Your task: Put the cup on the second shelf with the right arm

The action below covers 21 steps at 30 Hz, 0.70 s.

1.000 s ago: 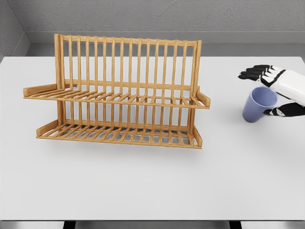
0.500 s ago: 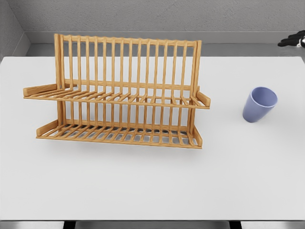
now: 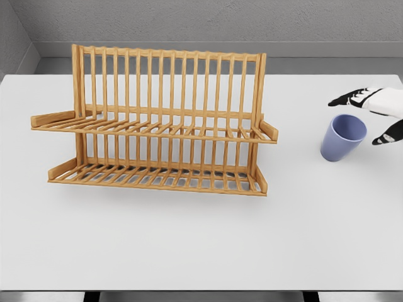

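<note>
Slatted wooden two-shelf rack (image 3: 157, 123), smooth tapered blue cup (image 3: 342, 137) upright.
Matte white surface (image 3: 201, 245), grey wall; right hand (image 3: 378, 113) beside cup, fingers (image 3: 345, 99) spread, gripping nothing.

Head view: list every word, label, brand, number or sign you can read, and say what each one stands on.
None: no text can be read anywhere in this view.
The wooden rack has bare slats, no label or brand.
The blue cup is plain, no print on the side that shows.
The white table carries no marking.
The right hand shows only black and white parts, no writing.
</note>
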Tool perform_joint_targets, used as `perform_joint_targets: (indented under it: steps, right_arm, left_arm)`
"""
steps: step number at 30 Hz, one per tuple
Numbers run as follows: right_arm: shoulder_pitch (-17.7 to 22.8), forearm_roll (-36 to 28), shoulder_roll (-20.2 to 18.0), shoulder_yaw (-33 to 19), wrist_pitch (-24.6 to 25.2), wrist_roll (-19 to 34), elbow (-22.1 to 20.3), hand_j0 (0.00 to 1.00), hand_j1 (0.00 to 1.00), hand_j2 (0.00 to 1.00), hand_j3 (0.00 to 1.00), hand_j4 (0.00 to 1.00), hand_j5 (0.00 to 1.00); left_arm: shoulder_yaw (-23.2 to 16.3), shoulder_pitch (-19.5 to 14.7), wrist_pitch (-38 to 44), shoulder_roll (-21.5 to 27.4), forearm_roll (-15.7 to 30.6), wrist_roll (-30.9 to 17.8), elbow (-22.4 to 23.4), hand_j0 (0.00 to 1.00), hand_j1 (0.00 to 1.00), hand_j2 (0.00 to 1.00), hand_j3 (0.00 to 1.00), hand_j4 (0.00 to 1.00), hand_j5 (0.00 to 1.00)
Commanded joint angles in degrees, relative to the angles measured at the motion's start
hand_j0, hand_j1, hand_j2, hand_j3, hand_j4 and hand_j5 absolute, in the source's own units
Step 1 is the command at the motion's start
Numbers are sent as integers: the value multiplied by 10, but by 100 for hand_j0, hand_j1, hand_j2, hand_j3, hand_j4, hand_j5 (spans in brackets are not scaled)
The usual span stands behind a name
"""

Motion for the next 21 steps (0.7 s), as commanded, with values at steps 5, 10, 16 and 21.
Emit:
perform_joint_targets:
  steps: [5,10,16,21]
  right_arm:
    - [-11,7,19,42,1,0,29,100,100,100,100,100,100]
    - [-30,10,31,67,1,0,56,100,100,100,100,100,100]
    - [-46,10,43,79,1,0,68,100,100,100,100,100,100]
    - [-49,10,44,87,1,0,68,100,100,100,100,100,100]
  left_arm:
    - [0,0,0,0,0,0,0,100,100,100,100,100,100]
    - [0,0,0,0,0,0,0,100,100,100,100,100,100]
    - [0,0,0,0,0,0,0,100,100,100,100,100,100]
    - [0,0,0,0,0,0,0,100,100,100,100,100,100]
